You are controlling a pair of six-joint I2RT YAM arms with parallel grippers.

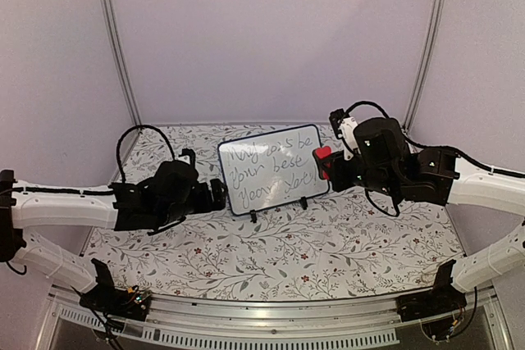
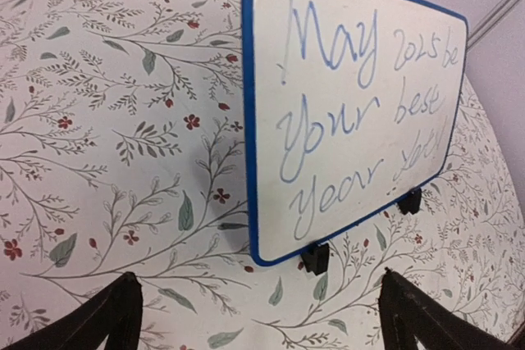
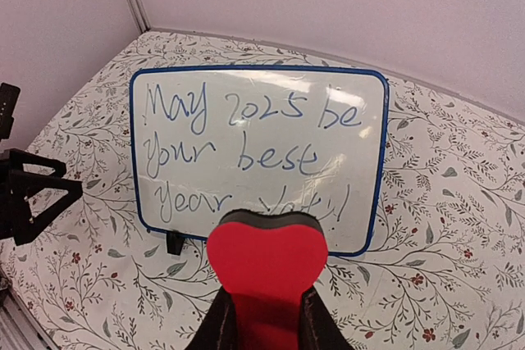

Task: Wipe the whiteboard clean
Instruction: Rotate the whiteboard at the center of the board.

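Note:
The whiteboard (image 1: 272,167) stands tilted on two black feet mid-table, blue-framed and covered in blue handwriting; the last word at its lower right is smeared. My left gripper (image 1: 217,194) sits just left of the board's lower left corner. It is open, its two dark fingers (image 2: 115,317) wide apart with nothing between them, and the whiteboard (image 2: 353,104) lies ahead of it. My right gripper (image 3: 267,313) is shut on a red eraser (image 3: 267,260) with a dark felt face, held just in front of the lower edge of the whiteboard (image 3: 254,145). From above, the eraser (image 1: 322,159) is at the board's right edge.
A floral tablecloth (image 1: 271,243) covers the table. Pale walls and two metal posts (image 1: 115,38) close in the back and sides. A black cable (image 1: 135,141) loops above the left arm.

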